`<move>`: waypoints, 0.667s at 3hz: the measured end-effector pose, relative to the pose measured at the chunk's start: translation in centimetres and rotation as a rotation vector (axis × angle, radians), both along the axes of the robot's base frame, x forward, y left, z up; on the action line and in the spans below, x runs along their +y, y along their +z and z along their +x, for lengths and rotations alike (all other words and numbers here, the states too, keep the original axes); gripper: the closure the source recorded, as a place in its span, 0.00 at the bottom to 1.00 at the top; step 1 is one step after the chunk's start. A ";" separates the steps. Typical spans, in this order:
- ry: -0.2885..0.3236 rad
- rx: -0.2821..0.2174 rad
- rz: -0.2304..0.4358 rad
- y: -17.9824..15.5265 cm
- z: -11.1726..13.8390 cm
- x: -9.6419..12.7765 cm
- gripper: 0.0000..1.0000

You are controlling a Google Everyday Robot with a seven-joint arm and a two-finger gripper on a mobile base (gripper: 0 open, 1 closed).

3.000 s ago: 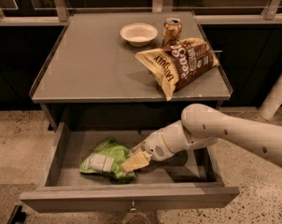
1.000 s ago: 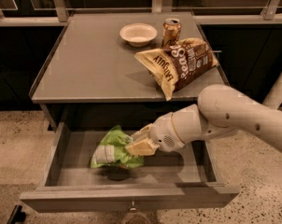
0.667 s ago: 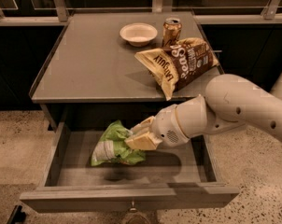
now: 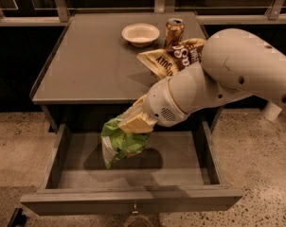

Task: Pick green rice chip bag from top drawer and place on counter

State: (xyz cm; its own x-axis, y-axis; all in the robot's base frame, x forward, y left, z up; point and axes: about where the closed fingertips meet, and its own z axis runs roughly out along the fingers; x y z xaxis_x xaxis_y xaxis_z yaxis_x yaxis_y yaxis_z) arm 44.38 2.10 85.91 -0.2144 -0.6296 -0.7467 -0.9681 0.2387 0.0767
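Observation:
The green rice chip bag hangs in the air above the open top drawer, its shadow on the drawer floor below. My gripper is shut on the bag's upper edge, just below the front rim of the counter. The white arm reaches in from the right and covers the counter's right front part.
On the counter stand a white bowl, a drink can and a brown-and-cream chip bag, all at the right rear. The drawer's front panel with a knob juts out toward the camera. Speckled floor lies around.
The gripper closed on the green bag in the drawer and has lifted it up, from the drawer floor to near counter height.

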 end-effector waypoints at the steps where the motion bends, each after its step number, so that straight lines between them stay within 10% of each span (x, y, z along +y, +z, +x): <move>1: 0.000 0.000 0.000 0.0 0.0 0.0 1.00; 2: 0.040 -0.006 -0.048 0.6 -0.2 0.6 1.00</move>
State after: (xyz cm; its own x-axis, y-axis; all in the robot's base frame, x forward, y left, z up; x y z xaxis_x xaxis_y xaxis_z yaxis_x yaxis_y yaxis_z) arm 44.20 2.75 86.46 -0.1836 -0.6725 -0.7169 -0.9774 0.2026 0.0603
